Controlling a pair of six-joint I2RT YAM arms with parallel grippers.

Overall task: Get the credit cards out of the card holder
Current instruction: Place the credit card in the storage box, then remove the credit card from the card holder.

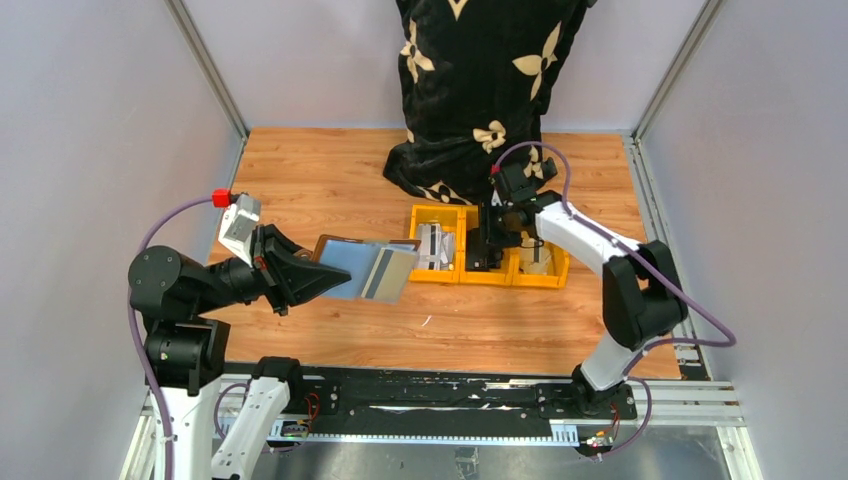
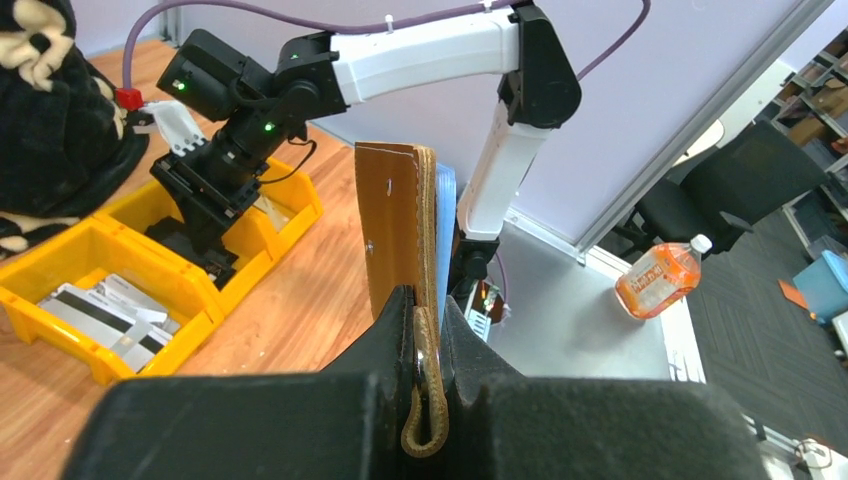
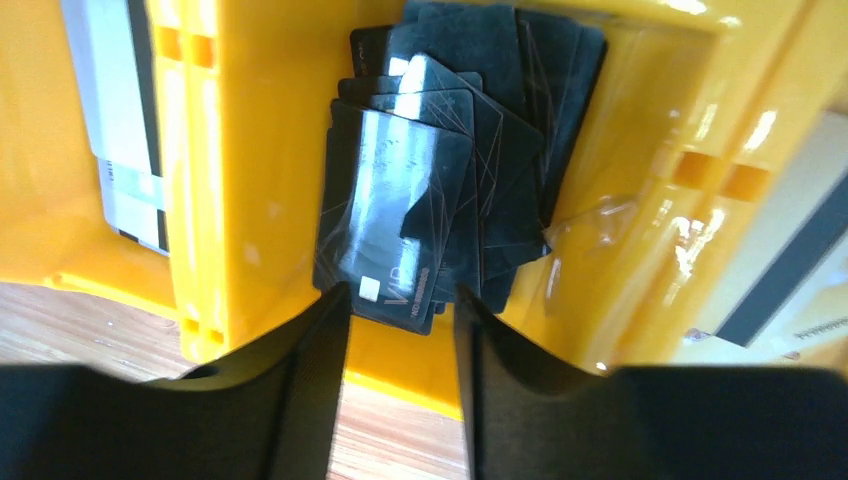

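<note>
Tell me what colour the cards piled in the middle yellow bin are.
Glossy black; the cards show best in the right wrist view.

I have the holder (image 1: 362,268) left of centre in the top view, gripped by my left gripper (image 1: 322,280). Just right of it runs a row of bins (image 1: 487,281). My right gripper (image 1: 487,248) hangs over the middle one, with cards (image 3: 400,200) piled inside. A cushion (image 1: 480,80) stands behind the bins.

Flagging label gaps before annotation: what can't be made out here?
- Left wrist: card holder seen edge-on, cards inside hidden; top view shows only one credit card sticking out.
- Top view: middle bin contents hidden under the right gripper.
- Right wrist: right bin cut off by the frame edge.
- Right wrist: black cards overlap, count unclear.
</note>
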